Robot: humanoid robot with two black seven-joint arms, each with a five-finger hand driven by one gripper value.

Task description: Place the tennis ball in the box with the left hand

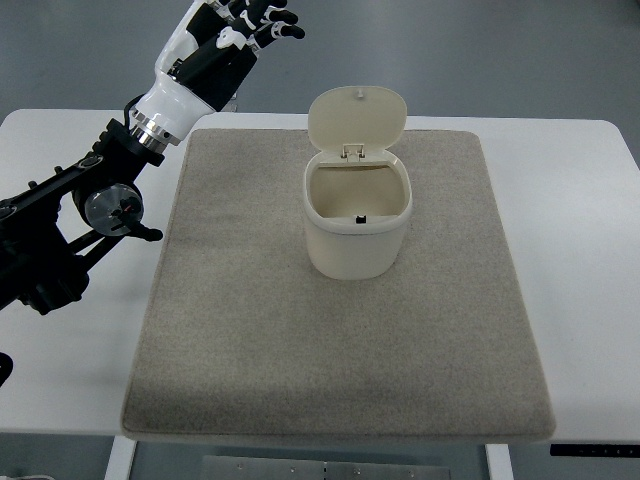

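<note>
Cream plastic, thin-walled and light — the box stands upright near the middle of the grey mat on the white table, its hinged lid tipped back open at twelve o'clock. No tennis ball shows anywhere; the part of the box's inside that can be seen holds nothing, so where the ball lies cannot be told. The left hand hangs beyond the mat's far corner at about ten o'clock from the box, fingers loosely curled and holding nothing. A tennis ball would likely be light, springy and felt-covered — easy to grip around its widest part, but apt to roll.
</note>
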